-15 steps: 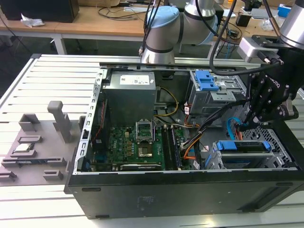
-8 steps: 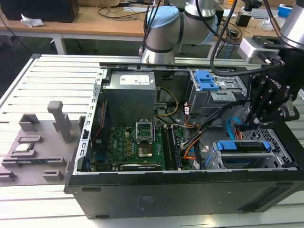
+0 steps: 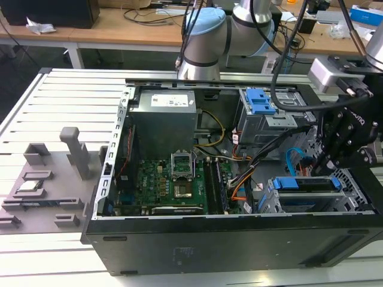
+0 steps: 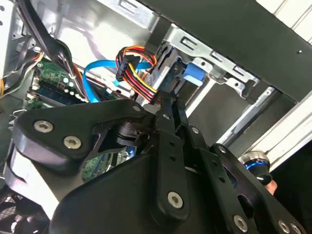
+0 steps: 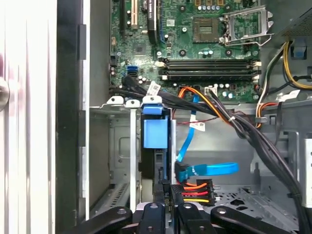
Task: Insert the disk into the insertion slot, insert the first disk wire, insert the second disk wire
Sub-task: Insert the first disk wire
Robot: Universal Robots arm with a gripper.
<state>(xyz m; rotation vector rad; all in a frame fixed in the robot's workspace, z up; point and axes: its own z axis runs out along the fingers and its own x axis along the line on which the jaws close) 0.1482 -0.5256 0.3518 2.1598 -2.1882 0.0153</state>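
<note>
The hand's [image 4: 169,101] black linkages lie nearest in both wrist views. Its fingers are drawn close together, clenched on a black power plug [image 5: 167,190] right at the rear edge of the disk [image 5: 155,132]. A short bundle of red, yellow and orange wires [image 5: 195,190] runs from the plug to a second black connector. Just beside it a blue data cable [image 5: 207,168] curls, its end near the disk; whether it is plugged in I cannot tell. The disk, with its blue bracket, sits inside the insertion slot [image 5: 132,146], the low grey cage in the near corner of the computer case [image 3: 239,245] at the exterior view's right. Beyond lie the motherboard [image 3: 173,185], the taller cage [image 3: 263,110] with its blue latch, and the slatted bench [image 3: 66,101].
</note>
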